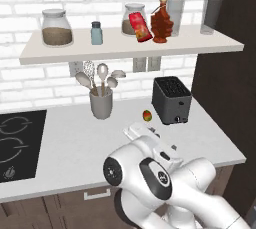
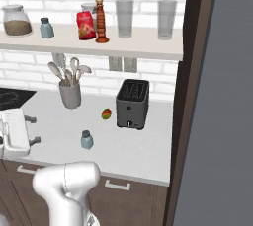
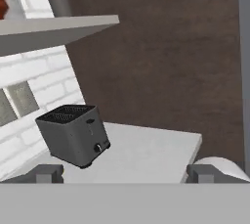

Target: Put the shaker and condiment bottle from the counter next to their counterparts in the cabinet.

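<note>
On the counter (image 2: 141, 146) a small blue-grey shaker (image 2: 87, 139) with a dark cap stands upright near the front edge. My gripper (image 2: 32, 130) hovers to its left, open and empty, with its fingers pointing toward the toaster. The gripper (image 1: 162, 140) sits above my arm, and the gripper (image 3: 125, 173) has its tips spread wide. On the cabinet shelf (image 1: 200, 48) the brown-red condiment bottle (image 1: 161, 20) stands beside the slim red container (image 1: 140, 26). The matching shaker (image 1: 96, 33) stands further left. From the right, the condiment bottle (image 2: 101, 20), red container (image 2: 86, 25) and shelf shaker (image 2: 47, 27) line up.
A black toaster (image 1: 171, 99) stands at the counter's right, with a small red-green fruit (image 1: 147, 116) to its left. A grey utensil holder (image 1: 101, 104) is by the wall and a black hob (image 1: 17, 145) at the left. Two glass jars and two tumblers (image 2: 124, 18) share the shelf.
</note>
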